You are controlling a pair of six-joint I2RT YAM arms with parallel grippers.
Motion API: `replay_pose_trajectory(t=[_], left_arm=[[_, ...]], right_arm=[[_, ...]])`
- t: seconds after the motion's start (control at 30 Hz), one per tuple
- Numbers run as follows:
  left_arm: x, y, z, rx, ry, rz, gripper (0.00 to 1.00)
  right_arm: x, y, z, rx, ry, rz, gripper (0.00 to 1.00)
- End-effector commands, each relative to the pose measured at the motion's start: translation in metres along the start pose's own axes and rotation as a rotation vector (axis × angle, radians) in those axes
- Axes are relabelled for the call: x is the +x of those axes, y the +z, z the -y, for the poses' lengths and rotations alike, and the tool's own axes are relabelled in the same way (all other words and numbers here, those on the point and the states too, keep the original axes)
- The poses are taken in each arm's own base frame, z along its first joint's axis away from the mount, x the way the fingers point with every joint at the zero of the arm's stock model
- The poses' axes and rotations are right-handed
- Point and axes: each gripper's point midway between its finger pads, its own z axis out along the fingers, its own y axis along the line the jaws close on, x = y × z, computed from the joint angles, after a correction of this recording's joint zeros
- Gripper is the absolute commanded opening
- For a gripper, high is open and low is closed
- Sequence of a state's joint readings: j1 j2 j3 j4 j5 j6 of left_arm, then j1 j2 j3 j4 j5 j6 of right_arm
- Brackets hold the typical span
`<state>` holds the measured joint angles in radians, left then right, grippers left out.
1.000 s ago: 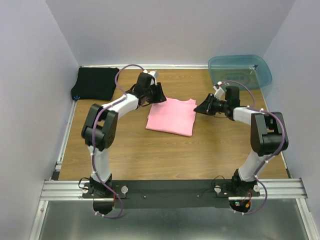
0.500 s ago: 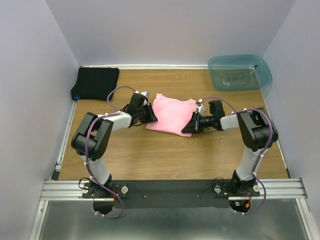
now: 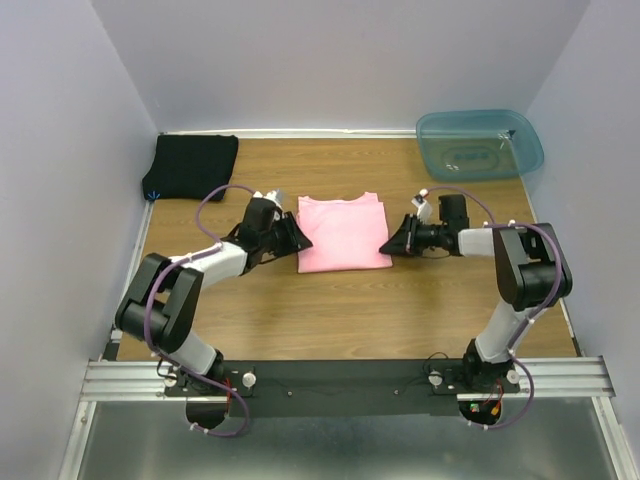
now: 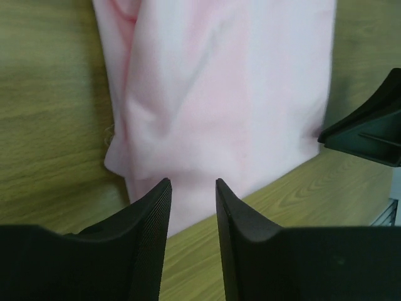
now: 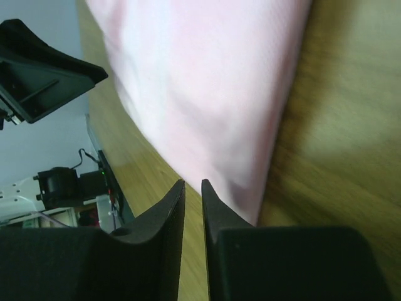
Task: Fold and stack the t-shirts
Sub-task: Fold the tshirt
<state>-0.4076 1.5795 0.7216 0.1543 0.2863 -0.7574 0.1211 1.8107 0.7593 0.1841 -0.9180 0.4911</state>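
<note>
pink t-shirt (image 3: 343, 232) lies between left end effector (image 3: 301, 241) and right end effector (image 3: 387, 246), both slightly open.

**Setting:** robotics lab test cell.

**Evidence:**
- Plain pale-lavender partition walls (image 3: 340, 60) box in a wood-grain desk (image 3: 330, 310) at 9, 12 and 3 o'clock.
- An extruded aluminium rail (image 3: 340, 370) runs along the 6 o'clock edge and carries a black mounting plate (image 3: 340, 390).
- Two white-and-black robot arms are bolted there, the left arm (image 3: 215, 260) at 7 o'clock and the right arm (image 3: 525, 265) at 5 o'clock.
- Both arms trail exposed purple cabling (image 3: 222, 188).
- A grey metal sheet (image 3: 340, 445) lies below the rail.
- One translucent blue-green plastic bin (image 3: 480, 143) sits at 1 o'clock.
</note>
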Motion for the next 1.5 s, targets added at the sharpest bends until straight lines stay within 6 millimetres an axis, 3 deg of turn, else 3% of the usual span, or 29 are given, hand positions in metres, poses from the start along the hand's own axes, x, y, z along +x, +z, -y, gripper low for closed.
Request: replay_pose_trajectory(t=[0.0,0.03,0.1,0.2,0.27,0.4,0.47,0.57,0.67,0.8,0.9,0.93,1.0,1.07,1.1,1.17,1.2,1.27,1.3,1.33,1.4,1.47], left_arm=[[-0.052,-0.018,0.032,0.066,0.043,0.168,0.45],[-0.061,-0.019,0.034,0.074,0.045,0.191,0.45],[-0.078,-0.017,0.044,0.112,0.056,0.229,0.45],[-0.089,-0.001,0.047,0.136,0.054,0.217,0.42],[-0.098,0.010,0.052,0.156,0.057,0.207,0.38],[-0.103,0.040,0.027,0.112,0.032,0.183,0.31],[-0.107,0.048,0.014,0.090,0.011,0.181,0.29],[-0.103,0.063,-0.008,0.066,-0.035,0.146,0.27],[-0.092,0.076,-0.026,0.041,-0.071,0.107,0.25],[-0.092,0.073,-0.048,0.027,-0.144,0.117,0.25],[-0.096,0.062,-0.041,0.070,-0.160,0.113,0.28],[-0.102,0.053,-0.030,0.098,-0.139,0.127,0.32],[-0.110,0.034,-0.013,0.133,-0.113,0.154,0.41],[-0.118,0.019,-0.001,0.145,-0.086,0.178,0.47],[-0.125,0.004,0.009,0.144,-0.048,0.206,0.55],[-0.133,-0.014,0.017,0.136,-0.005,0.238,0.57],[-0.140,-0.031,0.022,0.116,0.033,0.263,0.70],[-0.148,-0.050,0.023,0.073,0.074,0.302,0.80],[-0.150,-0.059,0.014,-0.001,0.070,0.313,0.87],[-0.160,-0.077,0.019,-0.018,0.096,0.363,0.90],[-0.160,-0.102,0.002,-0.152,0.102,0.391,0.94],[-0.159,-0.119,-0.013,-0.249,0.097,0.413,0.98]], right_arm=[[-0.048,-0.009,-0.038,-0.027,-0.082,0.091,0.24],[-0.068,-0.011,-0.051,-0.042,-0.115,0.124,0.25],[-0.088,-0.011,-0.062,-0.055,-0.124,0.155,0.27],[-0.122,-0.001,-0.069,-0.081,-0.128,0.189,0.27],[-0.137,0.011,-0.062,-0.092,-0.090,0.196,0.27],[-0.152,0.034,-0.039,-0.114,-0.048,0.199,0.27],[-0.153,0.043,-0.026,-0.106,-0.029,0.192,0.27],[-0.142,0.065,0.019,-0.060,0.048,0.161,0.27],[-0.133,0.072,0.040,-0.041,0.074,0.153,0.27],[-0.132,0.068,0.054,-0.023,0.095,0.169,0.27],[-0.140,0.062,0.048,-0.011,0.046,0.188,0.27],[-0.136,0.061,0.050,0.015,0.057,0.167,0.28],[-0.147,0.050,0.025,0.048,-0.036,0.182,0.28],[-0.145,0.048,0.019,0.074,-0.070,0.175,0.31],[-0.153,0.041,-0.001,0.083,-0.134,0.204,0.37],[-0.148,0.035,-0.016,0.107,-0.162,0.189,0.47],[-0.149,0.029,-0.036,0.126,-0.212,0.193,0.57],[-0.144,0.027,-0.053,0.160,-0.264,0.176,0.64],[-0.140,0.030,-0.066,0.202,-0.342,0.169,0.69],[-0.126,0.031,-0.067,0.248,-0.344,0.124,0.71],[-0.112,0.041,-0.088,0.319,-0.446,0.105,0.74],[-0.093,0.047,-0.093,0.392,-0.491,0.068,0.75]])
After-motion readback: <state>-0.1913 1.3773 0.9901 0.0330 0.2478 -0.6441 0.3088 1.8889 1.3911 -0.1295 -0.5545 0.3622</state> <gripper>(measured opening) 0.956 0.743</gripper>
